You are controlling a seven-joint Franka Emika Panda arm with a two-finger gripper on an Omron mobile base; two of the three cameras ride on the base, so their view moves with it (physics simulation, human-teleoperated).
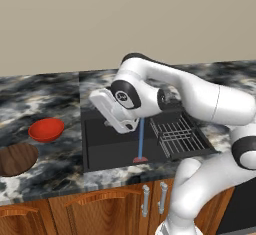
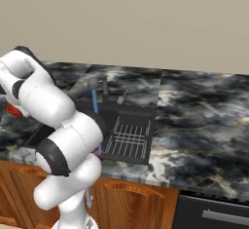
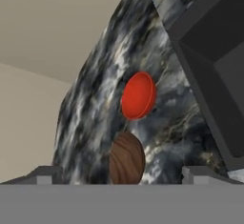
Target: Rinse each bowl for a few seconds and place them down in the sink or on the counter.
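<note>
Gripper (image 3: 122, 173) spread wide, nothing between the fingers (image 3: 44, 174); hand view looks along it across the counter at both bowls. In the left base view the hand hangs over the sink's left half, pointing toward the bowls; fingertips hard to make out there.

Red bowl (image 1: 46, 129) sits on the counter (image 1: 55, 96) left of the sink (image 1: 110, 144), well apart from the hand. Wooden bowl (image 1: 16, 159) is just beside it, nearer the counter's front edge, partly cut off by the left border of the picture. Cannot tell whether the rims touch; in the hand view they look barely apart.

Handling, my read: both rigid and shallow. Red one glossy, likely slippery, more so once wet. Wood one probably grippier, light. No handles, so pinch the rim wall, one finger inside, one outside, at the side nearest the sink. Low walls leave little to bite on.

Blue rod stands upright in the basin. Wire rack (image 1: 177, 136) fills the sink's right side.

Hidden: the arm covers the faucet in the left base view and most of the sink's left half in the right base view, where only a red sliver shows at the left border. Bowl insides hard to read.
</note>
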